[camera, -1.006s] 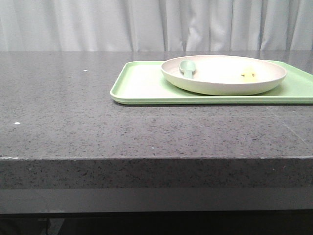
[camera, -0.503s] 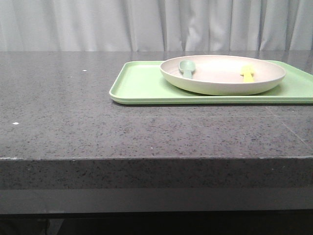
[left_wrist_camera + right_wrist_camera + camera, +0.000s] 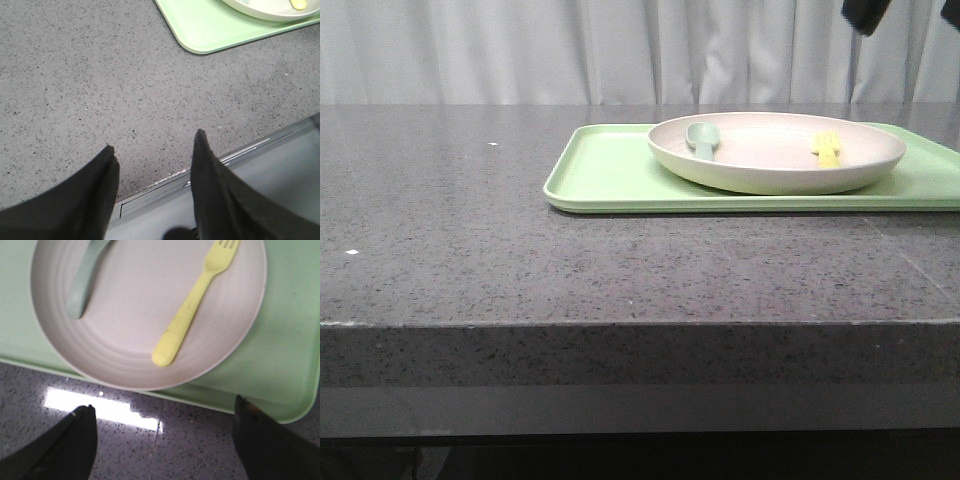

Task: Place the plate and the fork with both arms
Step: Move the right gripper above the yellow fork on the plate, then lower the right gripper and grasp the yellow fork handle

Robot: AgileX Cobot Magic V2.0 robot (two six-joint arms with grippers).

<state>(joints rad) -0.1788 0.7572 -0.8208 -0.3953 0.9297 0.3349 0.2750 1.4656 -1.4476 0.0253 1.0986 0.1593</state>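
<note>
The cream plate sits on the light-green tray at the back right of the table; it also shows in the right wrist view. The pale-yellow fork lies in the plate's right half. My right gripper hangs open and empty above the table just in front of the tray; a dark part of that arm shows at the top right. My left gripper is open and empty over the table's front edge, well short of the tray.
A grey-green spoon lies in the plate's left half. The dark speckled tabletop stretches left and in front of the tray. A grey curtain hangs behind.
The right arm has come into the front view at the top right. The plate and tray stand about where they were.
</note>
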